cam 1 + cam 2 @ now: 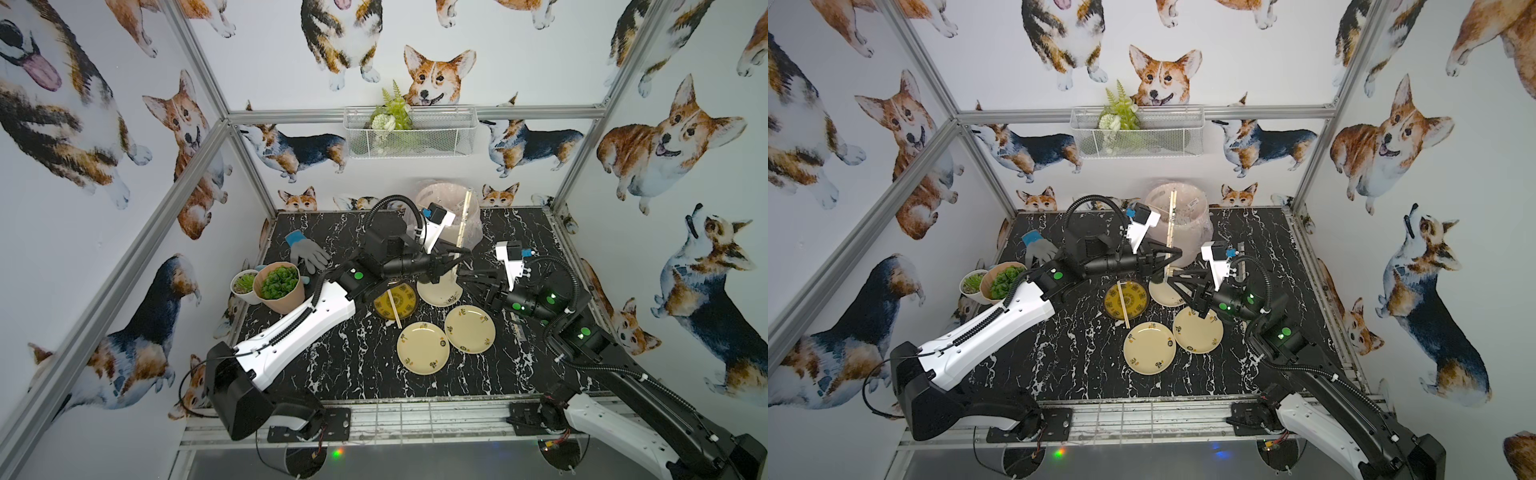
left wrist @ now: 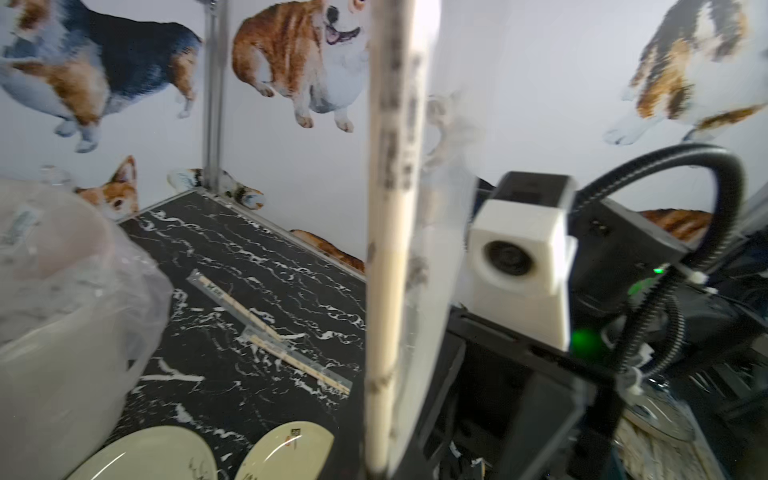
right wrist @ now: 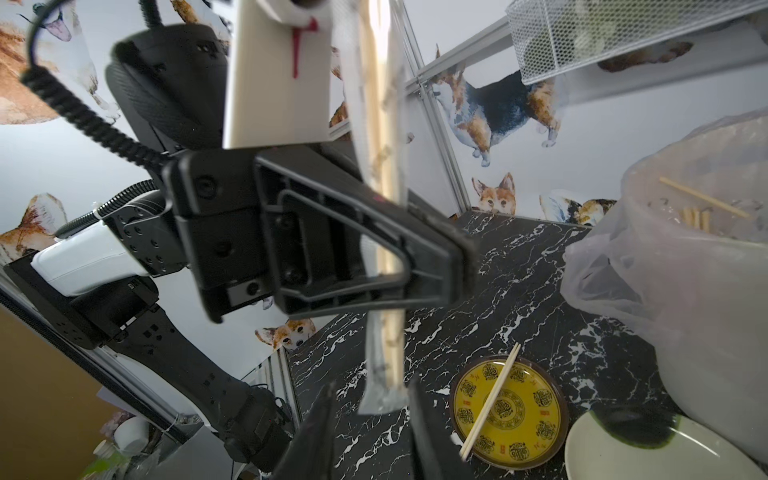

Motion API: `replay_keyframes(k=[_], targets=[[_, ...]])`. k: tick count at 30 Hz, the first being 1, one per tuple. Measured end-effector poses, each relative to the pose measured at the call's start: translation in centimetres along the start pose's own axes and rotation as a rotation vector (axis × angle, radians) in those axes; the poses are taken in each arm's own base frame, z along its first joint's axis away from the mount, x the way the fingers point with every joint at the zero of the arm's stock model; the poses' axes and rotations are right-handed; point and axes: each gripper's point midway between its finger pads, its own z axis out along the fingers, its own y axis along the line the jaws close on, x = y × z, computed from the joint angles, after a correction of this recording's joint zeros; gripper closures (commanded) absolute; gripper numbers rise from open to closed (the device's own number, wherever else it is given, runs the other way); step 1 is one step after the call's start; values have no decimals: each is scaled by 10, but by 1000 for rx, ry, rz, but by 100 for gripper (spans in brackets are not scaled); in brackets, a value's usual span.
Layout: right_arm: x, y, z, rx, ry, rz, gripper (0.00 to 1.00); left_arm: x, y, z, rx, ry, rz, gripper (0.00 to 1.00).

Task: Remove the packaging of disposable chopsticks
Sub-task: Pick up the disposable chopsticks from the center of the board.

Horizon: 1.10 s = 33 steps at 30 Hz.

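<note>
A pair of disposable chopsticks (image 1: 462, 232) still inside its clear packaging (image 3: 380, 399) stands nearly upright above the plates. My left gripper (image 1: 462, 252) is shut on its middle, which shows plainly in the right wrist view (image 3: 453, 266). My right gripper (image 3: 370, 436) is open, with one finger on each side of the sleeve's lower end and apart from it. In the left wrist view the wrapped pair (image 2: 386, 249) fills the centre. A bare chopstick pair (image 1: 394, 307) lies across the yellow plate (image 1: 405, 297). Two more wrapped pairs (image 2: 270, 328) lie on the table.
A bin with a clear liner bag (image 1: 473, 232) stands at the back, with bare sticks (image 3: 702, 203) inside it. Three cream plates (image 1: 423, 348) (image 1: 470, 329) (image 1: 446, 295) lie mid-table. Potted plants (image 1: 277, 286) and a grey glove (image 1: 307, 251) sit at the left.
</note>
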Motion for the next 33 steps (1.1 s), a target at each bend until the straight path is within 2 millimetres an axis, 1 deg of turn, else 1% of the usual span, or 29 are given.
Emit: replay_keyframes(k=[2, 3, 5, 6, 7, 8, 9, 10, 12, 14, 16, 19, 22, 26, 29, 31, 33], targets=[[-6, 3, -2, 8, 0, -23, 34, 6, 6, -6, -51, 29, 50, 100], [-10, 3, -3, 24, -3, -37, 33, 11, 8, -10, -76, 52, 87, 100], [-17, 3, -6, 51, 2, -59, 36, 21, 19, -19, -159, 101, 185, 100], [-21, 1, -7, 69, 8, -64, 36, 31, 29, -25, -218, 136, 257, 100], [-24, -1, -8, 84, 9, -71, 41, 39, 35, -30, -253, 171, 298, 100], [-27, -5, -9, 104, 13, -70, 43, 51, 41, -35, -284, 219, 363, 100], [-28, -9, -9, 112, 29, -60, 44, 66, 46, -40, -313, 265, 455, 100], [-28, -11, -9, 109, 40, -50, 45, 85, 50, -48, -329, 334, 542, 100], [-28, -20, -9, 115, 60, -24, 46, 112, 57, -61, -341, 446, 704, 100], [-25, -24, -9, 99, 83, 29, 46, 129, 70, -77, -377, 533, 880, 100], [-23, -22, -9, 68, 104, 56, 45, 137, 79, -89, -401, 600, 1019, 100], [-26, -15, -5, 25, 141, 92, 43, 142, 86, -98, -409, 659, 1196, 100], [-23, -17, 2, 16, 201, 140, 43, 138, 93, -103, -434, 696, 1331, 100], [3, -24, 11, 10, 323, 246, 43, 132, 97, -105, -460, 702, 1462, 100], [29, -17, 18, -16, 432, 286, 45, 120, 97, -103, -489, 681, 1537, 100], [47, -8, 25, -49, 511, 296, 49, 110, 95, -101, -514, 652, 1569, 100], [64, -7, 31, -62, 574, 317, 52, 103, 94, -100, -535, 629, 1583, 100]])
